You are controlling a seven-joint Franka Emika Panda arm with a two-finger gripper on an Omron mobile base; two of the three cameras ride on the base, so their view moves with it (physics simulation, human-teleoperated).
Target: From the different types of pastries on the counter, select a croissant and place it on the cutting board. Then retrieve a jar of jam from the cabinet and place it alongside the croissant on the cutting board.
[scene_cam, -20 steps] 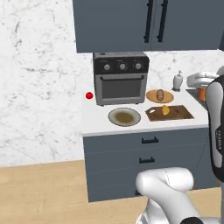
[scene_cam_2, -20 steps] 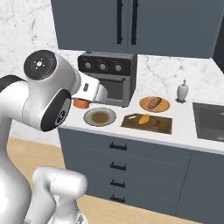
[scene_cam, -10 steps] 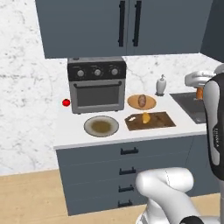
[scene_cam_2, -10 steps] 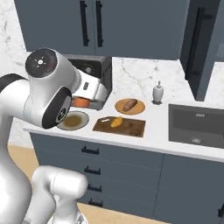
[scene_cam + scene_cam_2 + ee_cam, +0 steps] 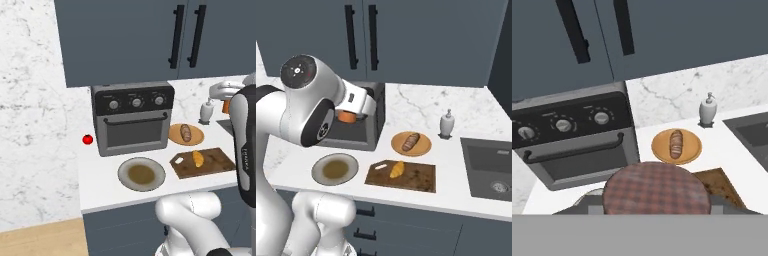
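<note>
One croissant (image 5: pixel 397 169) lies on the cutting board (image 5: pixel 418 177) on the tabletop (image 5: pixel 456 190), beside an orange plate (image 5: pixel 425 148) bearing a bread roll (image 5: pixel 410 141). Raised in front of the toaster oven (image 5: pixel 133 119), the pincer (image 5: pixel 656 205) grips a jam jar (image 5: pixel 656 189) with a checked lid.

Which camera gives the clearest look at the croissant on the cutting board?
The right base view: the croissant lies unobstructed on the cutting board. The left base view shows it smaller. In the hand view a checkered lid hides it.
</note>
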